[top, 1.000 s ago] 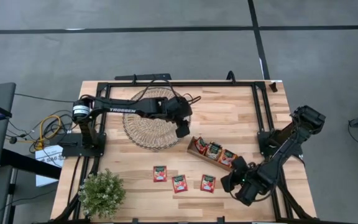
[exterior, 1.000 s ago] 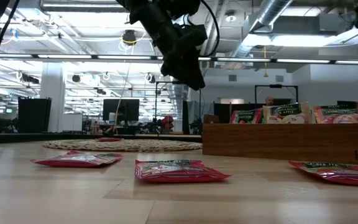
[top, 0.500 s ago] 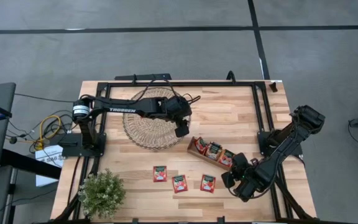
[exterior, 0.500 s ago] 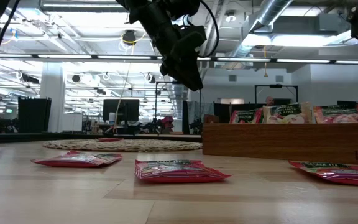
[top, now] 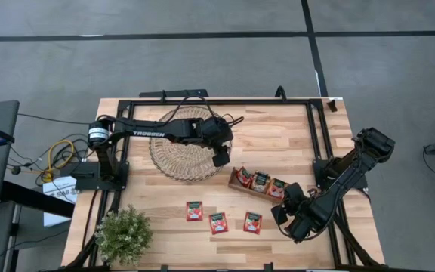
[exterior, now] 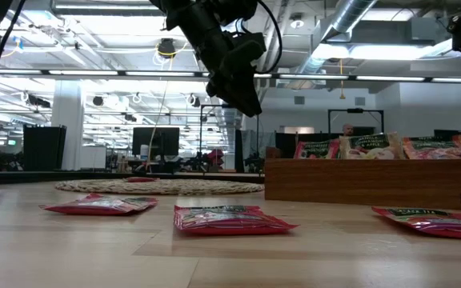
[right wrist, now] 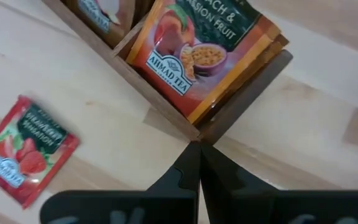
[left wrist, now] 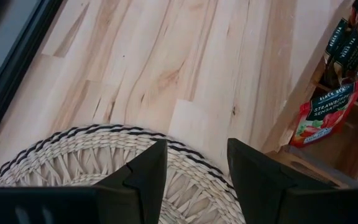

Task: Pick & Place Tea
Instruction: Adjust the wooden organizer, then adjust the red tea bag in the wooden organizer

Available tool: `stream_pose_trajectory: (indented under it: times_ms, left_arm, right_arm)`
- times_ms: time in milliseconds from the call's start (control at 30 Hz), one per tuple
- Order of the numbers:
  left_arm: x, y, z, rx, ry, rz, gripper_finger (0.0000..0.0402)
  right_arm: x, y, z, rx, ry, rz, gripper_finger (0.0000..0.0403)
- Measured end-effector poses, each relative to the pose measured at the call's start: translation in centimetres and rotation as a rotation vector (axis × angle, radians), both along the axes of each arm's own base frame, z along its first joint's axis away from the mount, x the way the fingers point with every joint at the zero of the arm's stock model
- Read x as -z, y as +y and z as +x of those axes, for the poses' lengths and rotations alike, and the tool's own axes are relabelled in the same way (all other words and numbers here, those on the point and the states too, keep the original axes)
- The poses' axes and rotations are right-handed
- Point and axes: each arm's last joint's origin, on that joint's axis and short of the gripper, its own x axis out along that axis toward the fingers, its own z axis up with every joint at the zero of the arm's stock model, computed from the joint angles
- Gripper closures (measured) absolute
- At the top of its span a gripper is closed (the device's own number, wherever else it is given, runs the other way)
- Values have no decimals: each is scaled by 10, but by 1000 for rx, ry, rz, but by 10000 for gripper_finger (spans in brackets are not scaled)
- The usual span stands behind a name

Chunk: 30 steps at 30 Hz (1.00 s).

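1. Red tea sachets (top: pixel 218 221) are lying flat in a row on the table (top: pixel 278 143), just beside the right fingers (top: pixel 276 215), which are pressing shut, empty, at the tray's (top: pixel 236 181) end.
2. The left fingers (top: pixel 220 159) are hanging open, empty, over the wicker mat (top: pixel 174 159), farther off.

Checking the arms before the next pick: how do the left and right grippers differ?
The left gripper hangs above the edge of the wicker mat, jaws open; the right gripper sits low at the corner of the wooden tray, jaws shut. Both are empty.
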Motion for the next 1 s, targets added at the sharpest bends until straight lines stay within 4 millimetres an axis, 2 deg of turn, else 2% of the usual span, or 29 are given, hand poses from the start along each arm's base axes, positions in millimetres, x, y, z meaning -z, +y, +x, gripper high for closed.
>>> stream_pose_trajectory:
  times_ms: [233,467,567,700,833,900,1000]
  left_arm:
    - [0,0,0,0,0,0,242]
    - [0,0,0,0,5,-1,242]
    - [1,0,-2,0,21,-4,242]
    - [2,-1,-4,0,42,-7,242]
    - [-2,-1,-7,-1,44,-8,242]
    - [-9,-2,-10,0,30,-7,242]
    - [-21,-3,-16,-5,3,-8,242]
  right_arm:
    - [0,-5,-1,6,33,-38,403]
    - [22,-7,2,19,61,-72,403]
    - [21,-3,5,18,45,-57,403]
    - [-8,5,4,-19,-12,-65,403]
    - [-56,6,5,-98,-126,-101,403]
    - [-80,-1,9,-173,-185,-149,403]
    - [-99,-19,19,-283,-183,-218,403]
